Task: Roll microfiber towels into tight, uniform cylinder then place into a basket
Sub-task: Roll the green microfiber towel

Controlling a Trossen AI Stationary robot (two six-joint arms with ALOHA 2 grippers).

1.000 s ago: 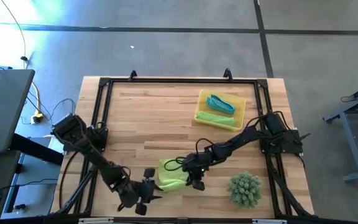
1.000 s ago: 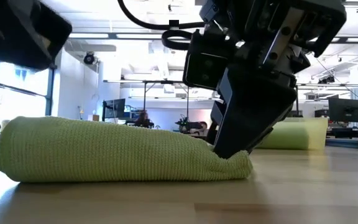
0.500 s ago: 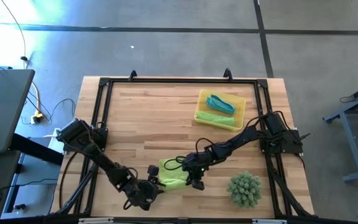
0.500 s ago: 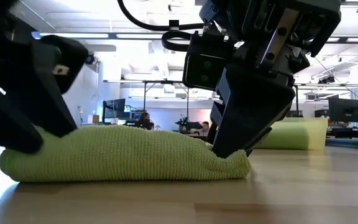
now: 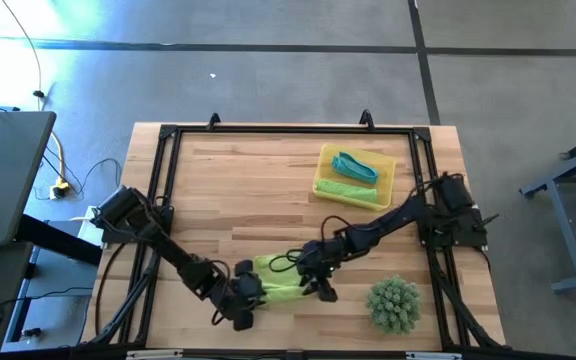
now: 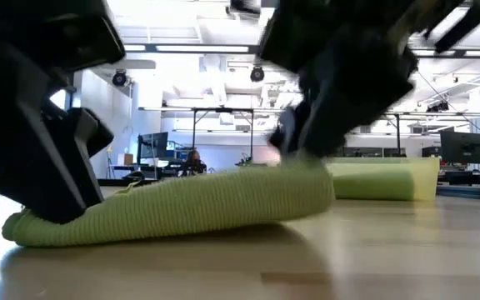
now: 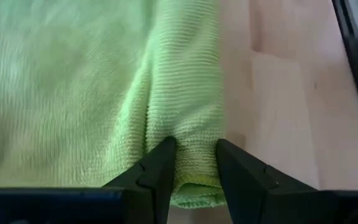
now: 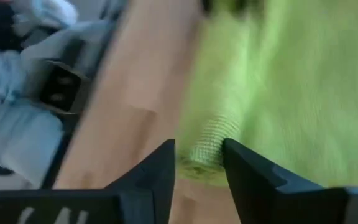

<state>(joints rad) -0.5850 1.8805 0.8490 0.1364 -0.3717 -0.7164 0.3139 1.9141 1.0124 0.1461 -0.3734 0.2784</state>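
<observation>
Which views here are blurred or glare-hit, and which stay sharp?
Right wrist view: motion-smeared across the lime-green towel and table. Low view: right pincer blurred, ceiling lights blown out, arms dark silhouettes. Left wrist view: sharp at the towel's fold, softer beyond. High view: crisp, with glare on the floor at its upper left.

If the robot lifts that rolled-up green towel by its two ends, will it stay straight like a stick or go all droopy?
Probably droopy. The lime-green towel already bends, its one end raised and the other on the table. It looks soft and light, bunching between the left gripper fingers. The roll seems loose, so it may unroll if the right gripper lets go.
</observation>
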